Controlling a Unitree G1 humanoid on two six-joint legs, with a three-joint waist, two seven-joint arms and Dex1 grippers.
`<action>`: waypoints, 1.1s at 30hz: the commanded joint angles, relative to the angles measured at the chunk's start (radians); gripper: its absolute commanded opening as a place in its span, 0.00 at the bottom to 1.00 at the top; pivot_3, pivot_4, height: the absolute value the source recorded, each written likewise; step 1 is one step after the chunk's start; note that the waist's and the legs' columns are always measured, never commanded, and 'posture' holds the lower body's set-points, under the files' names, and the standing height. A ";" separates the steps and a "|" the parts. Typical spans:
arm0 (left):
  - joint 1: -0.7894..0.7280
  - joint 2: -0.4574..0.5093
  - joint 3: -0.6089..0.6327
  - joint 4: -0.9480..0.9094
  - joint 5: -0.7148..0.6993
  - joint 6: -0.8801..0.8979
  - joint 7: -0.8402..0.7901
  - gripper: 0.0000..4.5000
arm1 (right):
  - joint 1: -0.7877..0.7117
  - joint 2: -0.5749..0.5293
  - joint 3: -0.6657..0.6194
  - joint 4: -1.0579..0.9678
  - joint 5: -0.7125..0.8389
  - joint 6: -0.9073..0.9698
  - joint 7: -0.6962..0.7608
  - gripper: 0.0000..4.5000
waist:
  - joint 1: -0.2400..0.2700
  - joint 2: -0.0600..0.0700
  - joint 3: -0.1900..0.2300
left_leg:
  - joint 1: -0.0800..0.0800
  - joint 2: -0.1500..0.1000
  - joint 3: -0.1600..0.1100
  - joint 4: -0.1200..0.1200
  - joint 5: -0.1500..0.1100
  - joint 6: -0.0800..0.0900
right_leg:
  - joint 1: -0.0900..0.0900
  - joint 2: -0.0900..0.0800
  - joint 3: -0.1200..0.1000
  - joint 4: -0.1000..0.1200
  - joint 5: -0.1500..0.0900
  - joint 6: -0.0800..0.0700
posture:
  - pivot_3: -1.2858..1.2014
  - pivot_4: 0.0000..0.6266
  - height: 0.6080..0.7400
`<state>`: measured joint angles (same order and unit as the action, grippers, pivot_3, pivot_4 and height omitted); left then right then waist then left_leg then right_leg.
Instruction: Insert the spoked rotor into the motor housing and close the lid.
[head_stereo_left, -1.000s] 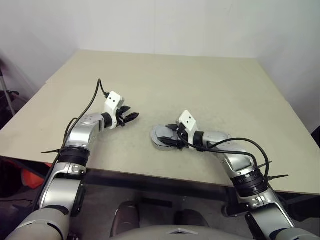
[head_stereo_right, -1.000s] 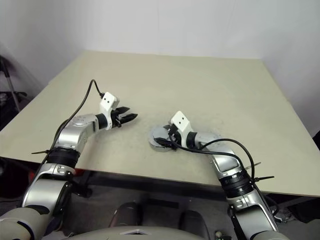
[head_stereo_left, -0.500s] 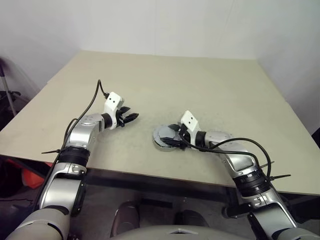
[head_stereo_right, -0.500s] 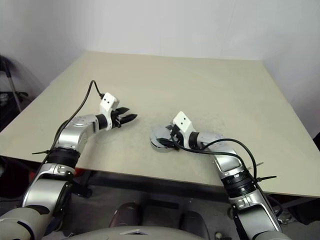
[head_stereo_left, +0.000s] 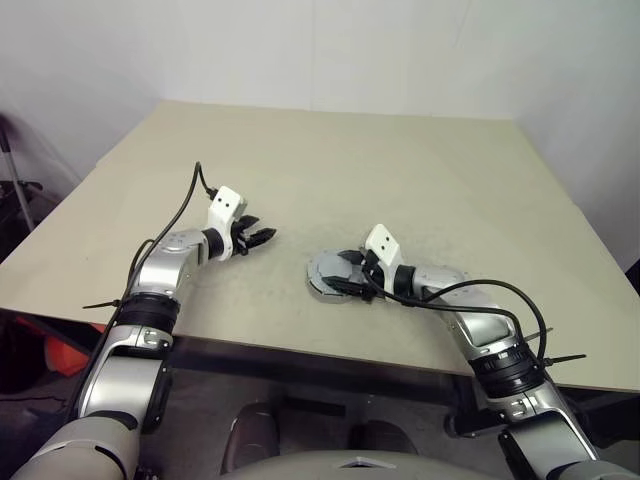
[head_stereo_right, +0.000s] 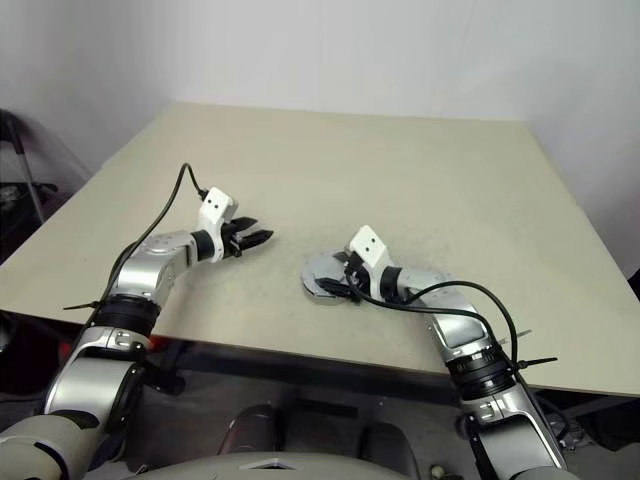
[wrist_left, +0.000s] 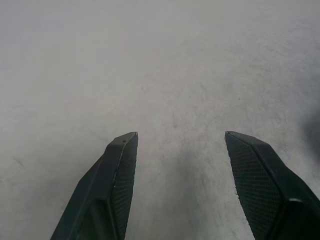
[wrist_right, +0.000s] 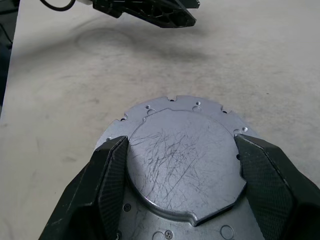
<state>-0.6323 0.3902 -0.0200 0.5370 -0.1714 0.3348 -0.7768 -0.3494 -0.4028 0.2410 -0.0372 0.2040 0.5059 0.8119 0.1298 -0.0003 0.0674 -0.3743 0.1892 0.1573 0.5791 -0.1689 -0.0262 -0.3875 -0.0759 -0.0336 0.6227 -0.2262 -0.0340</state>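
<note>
A round grey notched disc (wrist_right: 185, 150) with a raised, scratched face lies flat on the table (head_stereo_left: 400, 160) near its front edge. I cannot tell whether it is the lid or the motor housing turned over. My right gripper (wrist_right: 180, 140) reaches over it from the right, and its two fingers press against opposite sides of the raised face. My left gripper (head_stereo_left: 268, 236) hovers open and empty over bare table, a hand's width to the left of the grey notched disc (head_stereo_left: 322, 272). The spoked rotor is out of view.
The table's front edge (head_stereo_left: 300, 345) runs close below both forearms. A black cable (head_stereo_left: 185, 205) loops over the left wrist and another (head_stereo_left: 480, 290) over the right forearm. White walls stand behind the table.
</note>
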 joint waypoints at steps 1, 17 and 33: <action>-0.028 0.006 0.009 -0.014 0.001 -0.019 0.000 0.66 | 0.008 -0.020 0.007 -0.007 -0.010 -0.004 0.010 0.65 | 0.000 0.000 0.000 | 0.000 0.000 0.000 0.000 0.000 0.000 | 0.000 0.000 0.000 0.000 0.000 0.000 | 0.52 0.00 1.00; -0.016 0.008 0.008 -0.020 0.003 -0.017 0.003 0.66 | 0.015 -0.033 0.041 0.014 -0.052 -0.042 0.012 0.65 | 0.000 0.000 0.000 | 0.002 0.000 0.000 0.000 0.000 0.000 | 0.002 0.000 0.000 0.000 0.000 0.000 | 0.52 0.00 1.00; -0.012 0.009 0.006 -0.023 0.005 -0.013 0.007 0.66 | 0.010 -0.013 0.033 -0.002 -0.022 -0.067 0.017 0.65 | -0.003 0.000 0.000 | 0.002 0.000 0.000 -0.001 0.000 0.001 | 0.002 0.000 0.000 -0.001 0.000 0.000 | 0.52 0.00 1.00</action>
<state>-0.6321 0.3903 -0.0201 0.5370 -0.1688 0.3350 -0.7725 -0.3405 -0.4168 0.2743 -0.0348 0.1779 0.4345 0.8173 0.1270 -0.0004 0.0673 -0.3722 0.1893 0.1572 0.5781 -0.1693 -0.0256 -0.3857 -0.0758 -0.0335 0.6214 -0.2264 -0.0339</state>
